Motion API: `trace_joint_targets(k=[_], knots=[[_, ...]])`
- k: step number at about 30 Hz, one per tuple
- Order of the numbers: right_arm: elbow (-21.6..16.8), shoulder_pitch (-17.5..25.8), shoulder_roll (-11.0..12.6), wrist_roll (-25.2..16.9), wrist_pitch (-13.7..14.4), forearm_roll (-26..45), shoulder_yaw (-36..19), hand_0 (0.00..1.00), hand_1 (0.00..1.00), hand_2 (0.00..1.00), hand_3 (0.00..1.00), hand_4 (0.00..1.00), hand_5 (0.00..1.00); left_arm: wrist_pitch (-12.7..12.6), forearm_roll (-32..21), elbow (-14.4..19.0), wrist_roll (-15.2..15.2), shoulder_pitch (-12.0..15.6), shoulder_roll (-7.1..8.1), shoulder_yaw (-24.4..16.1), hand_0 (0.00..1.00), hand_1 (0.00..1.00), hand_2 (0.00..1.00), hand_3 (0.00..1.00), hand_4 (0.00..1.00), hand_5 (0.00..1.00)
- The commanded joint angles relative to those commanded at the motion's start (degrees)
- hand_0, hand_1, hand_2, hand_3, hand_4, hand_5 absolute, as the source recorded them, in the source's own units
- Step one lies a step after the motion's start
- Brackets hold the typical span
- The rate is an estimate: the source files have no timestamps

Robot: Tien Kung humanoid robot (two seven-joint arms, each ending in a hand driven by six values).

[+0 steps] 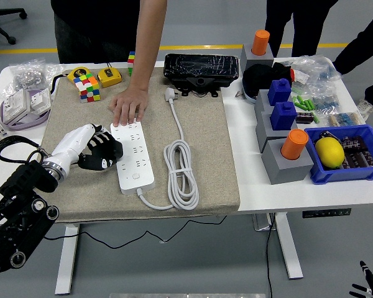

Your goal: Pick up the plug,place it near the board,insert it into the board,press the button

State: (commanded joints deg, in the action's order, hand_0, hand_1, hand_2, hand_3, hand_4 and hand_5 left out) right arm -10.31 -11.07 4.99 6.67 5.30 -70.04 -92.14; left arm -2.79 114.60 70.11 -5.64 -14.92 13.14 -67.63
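Note:
A white power strip [135, 157] lies lengthwise on the beige mat [205, 143]. Its white plug [170, 94] rests on the mat near the far edge, and the cable [181, 174] is coiled to the right of the strip. My left hand [105, 154], white-backed with black fingers, sits against the strip's left side. Its fingers are curled and hold nothing. A person's hand [128, 107] presses flat on the far end of the strip. Only thin black tips of my right hand [365, 280] show at the lower right corner, below the table.
A black box [200, 67] stands just behind the plug. Colourful cubes [87, 85] and a yellow tape measure [109, 77] sit at the mat's far left. Grey stands with blue and orange pegs [285, 143] and a blue bin [343, 154] fill the right side.

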Motion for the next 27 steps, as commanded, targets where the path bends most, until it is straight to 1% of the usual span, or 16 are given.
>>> trace_joint_targets(k=[10,11,16,17,22,23,27], knots=[[0.0,-0.2,0.0,-0.2,0.1,0.1,-0.3,0.751,0.639,0.618,0.644,0.998,0.998,0.1,0.0,0.0,0.1,-0.3,0.13,0.4,0.427,0.552,0.459,0.519,0.594,0.002],[0.0,-0.2,0.0,-0.2,0.1,0.1,-0.3,0.751,0.638,0.617,0.643,0.998,0.998,0.1,0.1,0.0,0.2,-0.2,0.13,0.4,0.438,0.575,0.517,0.54,0.61,0.002],[0.0,-0.2,0.0,-0.3,0.1,0.1,-0.4,0.751,0.638,0.617,0.643,0.998,0.998,0.0,0.2,-0.1,0.4,-0.3,0.2,0.3,0.438,0.575,0.517,0.54,0.61,0.002],[0.0,-0.1,0.0,-0.2,0.1,0.1,-0.5,0.752,0.637,0.617,0.643,0.998,0.998,-0.1,0.3,-0.1,0.4,-0.3,0.22,0.3,0.627,0.749,0.639,0.601,0.687,0.002],[0.0,-0.1,0.0,-0.2,0.0,0.1,-0.6,0.752,0.637,0.617,0.643,0.998,0.998,-0.4,0.4,-0.2,0.5,-0.4,0.25,0.1,0.627,0.749,0.639,0.601,0.687,0.002],[0.0,-0.1,0.1,-0.2,-0.1,0.1,-0.6,0.752,0.637,0.617,0.643,0.998,0.998,-0.4,0.4,-0.2,0.5,-0.4,0.25,0.2,0.709,0.805,0.738,0.636,0.746,0.002],[0.0,-0.2,0.1,-0.2,-0.2,0.3,-0.5,0.752,0.637,0.617,0.643,0.998,0.998,-0.5,0.5,-0.2,0.5,-0.5,0.29,0.2,0.709,0.805,0.738,0.636,0.746,0.002]])
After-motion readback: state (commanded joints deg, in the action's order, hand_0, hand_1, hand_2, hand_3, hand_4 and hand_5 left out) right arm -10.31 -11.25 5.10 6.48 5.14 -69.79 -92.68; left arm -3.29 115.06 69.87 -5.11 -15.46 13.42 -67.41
